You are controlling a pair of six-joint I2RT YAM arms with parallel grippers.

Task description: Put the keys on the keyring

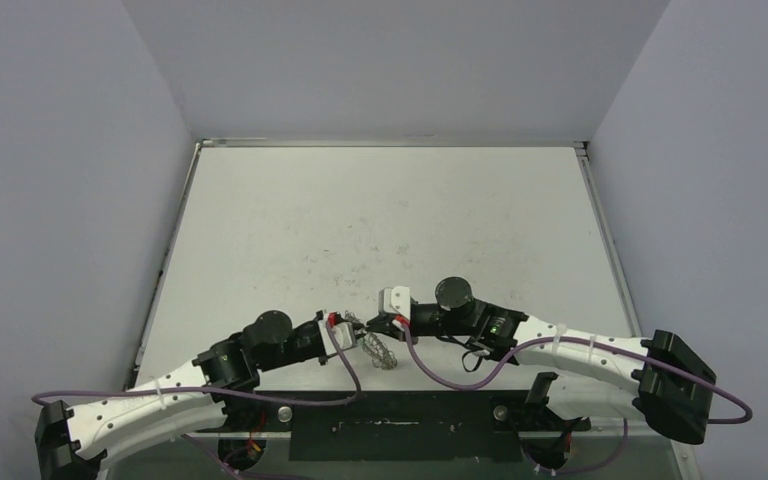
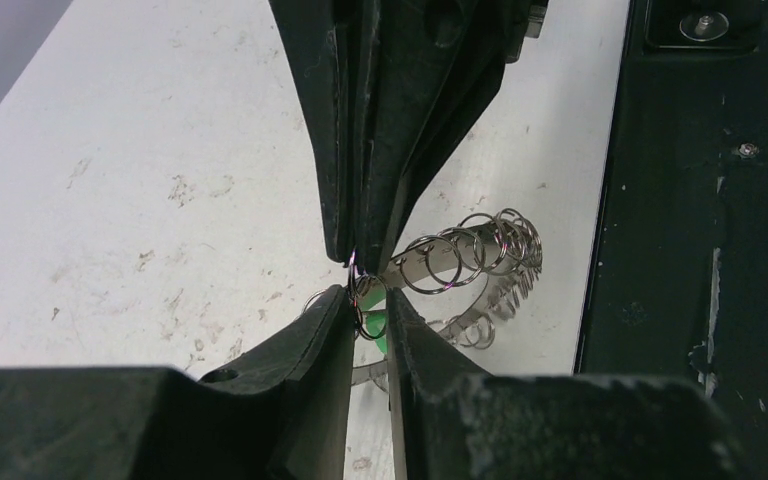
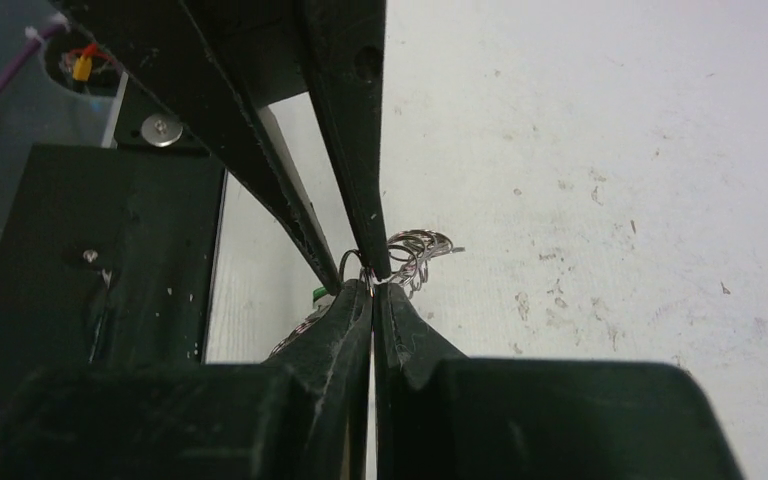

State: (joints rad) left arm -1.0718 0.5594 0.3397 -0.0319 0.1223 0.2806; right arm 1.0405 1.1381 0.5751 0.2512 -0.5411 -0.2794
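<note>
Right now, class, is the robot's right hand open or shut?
Shut. The right hand shows fingertips pressed together, seemingly pinching one wire loop of the keyring.

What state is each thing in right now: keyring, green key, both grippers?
Keyring: tilted up on edge, not lying flat.
Green key: tag sits between the left fingers, beside the wire loops; threaded or not, cannot tell.
Left gripper: fingers slightly apart around the green tag; grip unclear.
Right gripper: fingers shut, seemingly pinching one wire loop.
Red key: not visible.
</note>
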